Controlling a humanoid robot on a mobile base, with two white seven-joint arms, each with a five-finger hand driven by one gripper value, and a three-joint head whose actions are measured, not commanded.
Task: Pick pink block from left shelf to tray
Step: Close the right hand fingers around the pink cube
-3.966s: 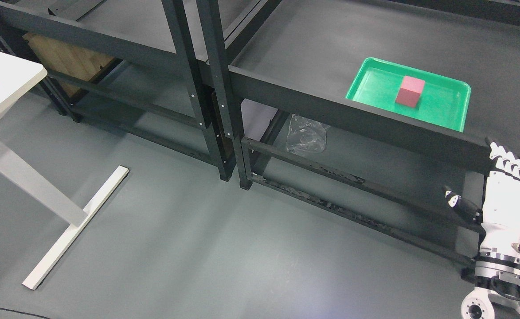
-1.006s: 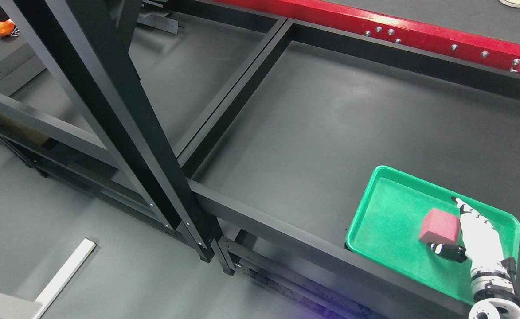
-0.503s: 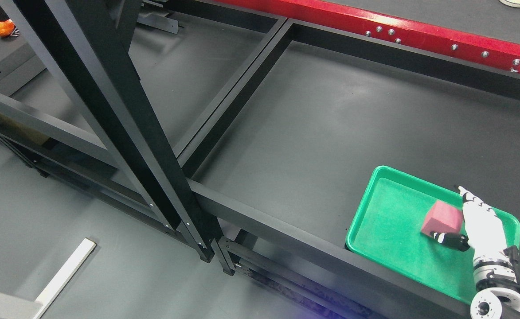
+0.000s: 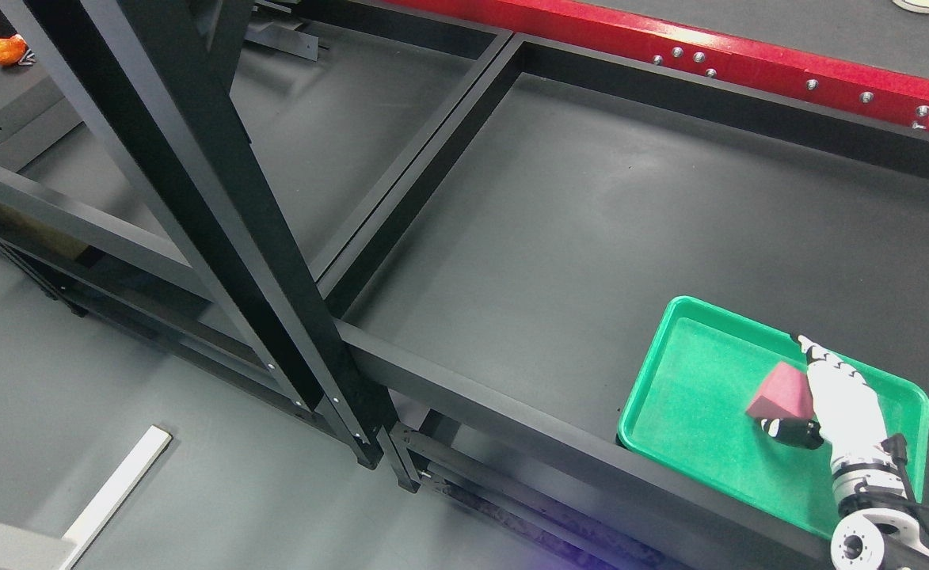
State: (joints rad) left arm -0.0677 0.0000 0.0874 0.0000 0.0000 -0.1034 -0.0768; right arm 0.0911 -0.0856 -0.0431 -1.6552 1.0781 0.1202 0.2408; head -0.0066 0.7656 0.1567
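- Pink block [image 4: 781, 389]: it sits inside the green tray [image 4: 694, 396], in the tray's right half, resting flat on a face.
- Right hand [image 4: 832, 412]: I see it entering from about 5 o'clock in my head view, laid against the block's right side. The fingers [image 4: 824, 372] run along that side and the dark thumb [image 4: 785, 431] is by the block's near edge, but I judge the hand open, not clamped on the block.
- How it lies: I judge the block lies flat, with the open hand not levering it. The hand looks set for a side pinch, not a full wrap.
- Discrepancy: the task names a left shelf as the source, yet the block I see is already in the tray.
- Left hand: not in my view.
- Surface: the tray rests on a dark matt shelf deck [image 4: 591, 222], close to its front rail [image 4: 496, 412], toward 4 o'clock. The deck around it shows nothing else.
- Room: black uprights [image 4: 195, 198] cross at 9 to 10 o'clock, a red beam [image 4: 710, 55] with bolts runs at 1 o'clock, grey floor [image 4: 116, 396] lies at 7 o'clock, and a small orange object [image 4: 5, 49] sits at 10 o'clock.
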